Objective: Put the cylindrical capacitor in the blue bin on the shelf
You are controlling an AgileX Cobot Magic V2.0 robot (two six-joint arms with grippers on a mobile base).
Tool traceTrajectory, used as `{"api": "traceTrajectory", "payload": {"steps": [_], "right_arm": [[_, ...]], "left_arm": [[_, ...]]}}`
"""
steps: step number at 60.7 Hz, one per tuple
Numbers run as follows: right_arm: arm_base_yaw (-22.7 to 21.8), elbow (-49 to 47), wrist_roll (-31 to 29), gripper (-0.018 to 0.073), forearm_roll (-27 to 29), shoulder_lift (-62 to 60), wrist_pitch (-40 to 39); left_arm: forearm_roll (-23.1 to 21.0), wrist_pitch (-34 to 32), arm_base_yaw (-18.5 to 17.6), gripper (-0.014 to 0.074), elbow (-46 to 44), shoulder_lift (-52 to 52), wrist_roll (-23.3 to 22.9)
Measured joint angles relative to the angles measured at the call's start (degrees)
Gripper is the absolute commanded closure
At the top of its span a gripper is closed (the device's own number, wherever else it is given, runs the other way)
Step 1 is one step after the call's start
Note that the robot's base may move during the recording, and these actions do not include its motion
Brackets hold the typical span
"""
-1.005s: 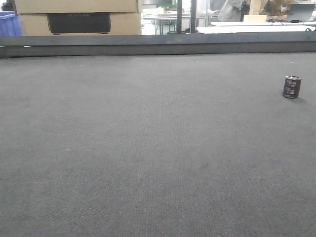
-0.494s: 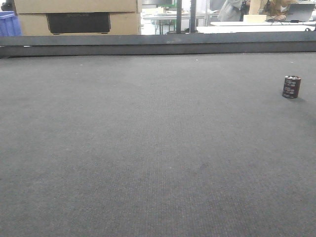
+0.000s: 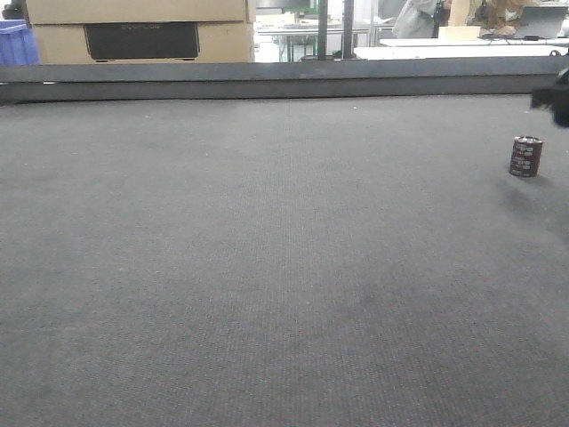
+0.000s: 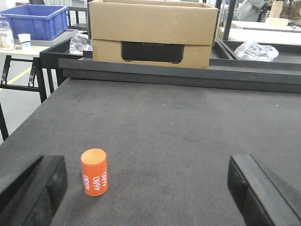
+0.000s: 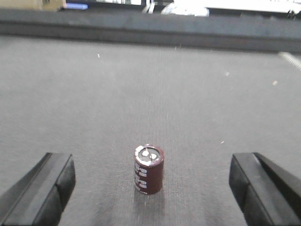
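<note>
The capacitor (image 3: 525,156) is seen upright on the grey table (image 3: 267,267), far right in the front view. From the right wrist it is framed between the wide-spread fingers of the right tool (image 5: 151,200), touched by neither. The left tool (image 4: 148,193) is likewise held spread, and an orange cylinder (image 4: 94,172) marked 4680 is seen standing just beside its left finger.

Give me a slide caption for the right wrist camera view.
Open right gripper facing an upright capacitor on the grey mat.
</note>
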Motion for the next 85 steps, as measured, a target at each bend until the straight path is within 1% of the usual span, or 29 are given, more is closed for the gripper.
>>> {"api": "traceTrajectory", "payload": {"steps": [13,24,32,41,45,48,58,65,68,72,78,85], "right_arm": [[0.0,-9.05,0.0,-0.0012,0.0,11.25,-1.32],[0.0,-15.79,0.0,-0.0012,0.0,18.11,-1.32],[0.0,-19.24,0.0,-0.001,0.0,21.61,-0.88],[0.0,-20.94,0.0,0.0001,0.0,24.16,-0.43],[0.0,-21.3,0.0,0.006,0.0,25.0,0.28],[0.0,-21.4,0.0,0.0126,0.0,25.35,0.69],[0.0,-21.4,0.0,0.0451,-0.09,25.6,0.93],[0.0,-21.43,0.0,0.0596,-0.09,25.6,0.6],[0.0,-21.43,0.0,0.0635,-0.09,25.5,0.6],[0.0,-21.43,0.0,0.0657,-0.09,24.54,0.88],[0.0,-21.43,0.0,0.0659,-0.09,20.95,1.55],[0.0,-21.19,0.0,0.0659,-0.36,12.47,4.06]], "left_arm": [[0.0,0.0,0.0,-0.0006,0.0,0.0,0.0],[0.0,0.0,0.0,-0.0006,0.0,0.0,0.0],[0.0,0.0,0.0,-0.0006,0.0,0.0,0.0],[0.0,0.0,0.0,-0.0006,0.0,0.0,0.0],[0.0,0.0,0.0,-0.0006,0.0,0.0,0.0],[0.0,0.0,0.0,-0.0006,0.0,0.0,0.0],[0.0,0.33,0.0,-0.0006,0.0,0.0,0.0],[0.0,0.9,0.0,-0.0006,0.0,0.0,0.0],[0.0,1.0,0.0,-0.0006,0.0,0.0,0.0],[0.0,1.12,0.0,-0.0006,0.0,0.0,0.0],[0.0,1.87,0.0,-0.0006,0.0,0.0,0.0],[0.0,4.05,0.0,-0.0006,0.35,0.0,0.0]]}}
